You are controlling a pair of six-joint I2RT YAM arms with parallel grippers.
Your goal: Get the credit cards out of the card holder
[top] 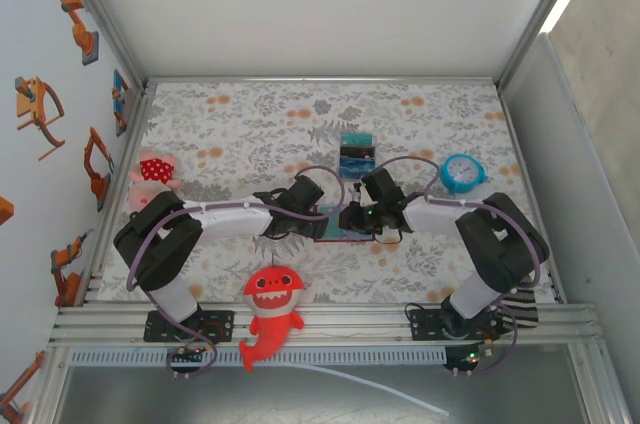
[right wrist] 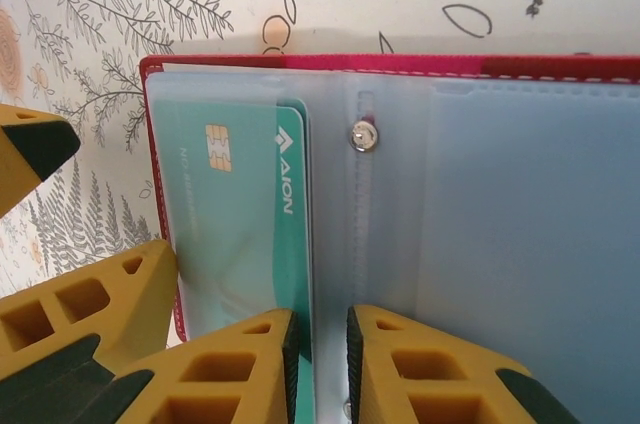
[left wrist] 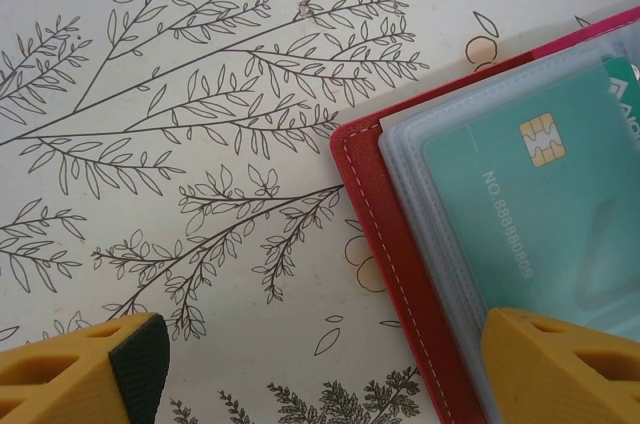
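The table (top: pixel 420 124), under a floral cloth, has broad bare stretches at the far side and along the near edge. The card holder (right wrist: pixel 400 66) lies open and flat at mid-table between both arms, its red stitched border framing clear sleeves. The left hand (left wrist: pixel 320 364) stands wide apart, one finger over the holder's corner and the other on bare cloth. The right hand (right wrist: pixel 322 364) sits over the holder's middle, fingers almost together; whether they pinch cannot be told. A teal credit card (right wrist: pixel 250 234) rests in its sleeve.
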